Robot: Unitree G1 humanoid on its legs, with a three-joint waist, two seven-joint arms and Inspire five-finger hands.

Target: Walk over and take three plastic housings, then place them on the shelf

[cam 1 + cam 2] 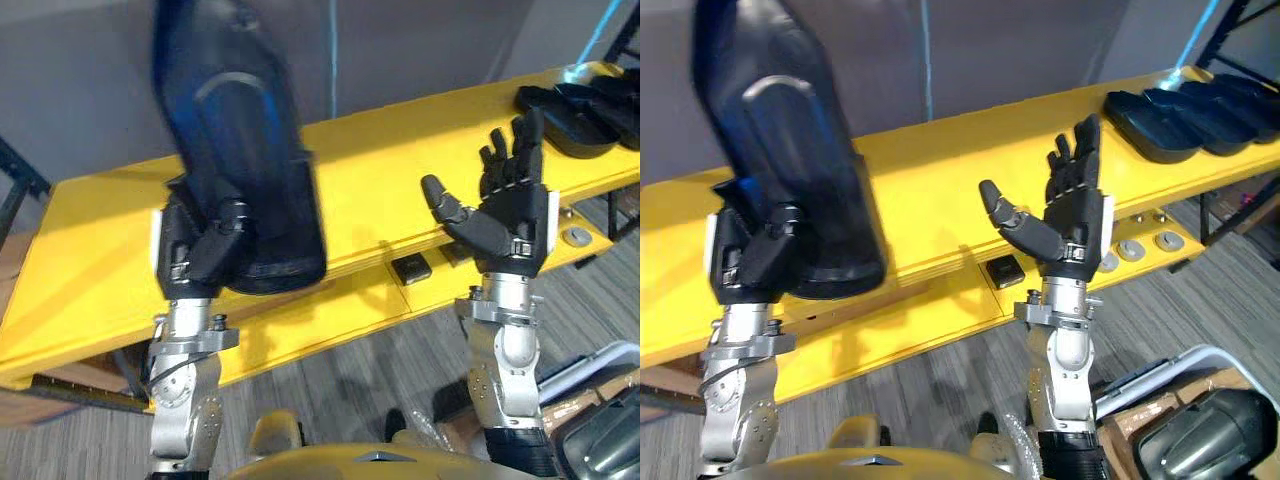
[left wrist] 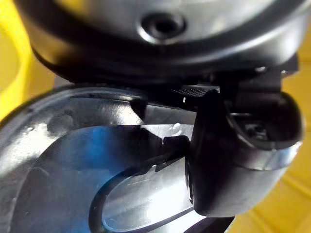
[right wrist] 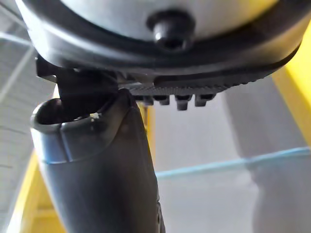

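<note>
Left hand [image 1: 205, 250]: curls round the lower end of a dark plastic housing [image 1: 240, 130], thumb across its front. Holds it upright, raised above the left part of the yellow table [image 1: 90, 260]. Looks like a firm grip in the left wrist view, thumb pressed flat against the glossy shell.

Shows a small black block [image 1: 1005, 270] on the table's front ledge, between the two hands and touching neither.

Right hand [image 1: 505, 215]: stands open above the table's front edge, fingers straight up and slightly spread, thumb out to the side. Holds nothing.

Shows a few round metal discs [image 1: 1130, 249] on the front ledge, just to the right of that hand. Leaves several more dark housings [image 1: 1185, 115] lying in an overlapping row at the table's far right end, well apart from both hands.

Reads, as a judgement, as early in the task: one housing of three in hand, none placed as far as can be seen. Needs two more taken, most likely from the box on the floor at the lower right. Then needs all three set on the shelf. Cannot tell whether the yellow table is itself that shelf.
</note>
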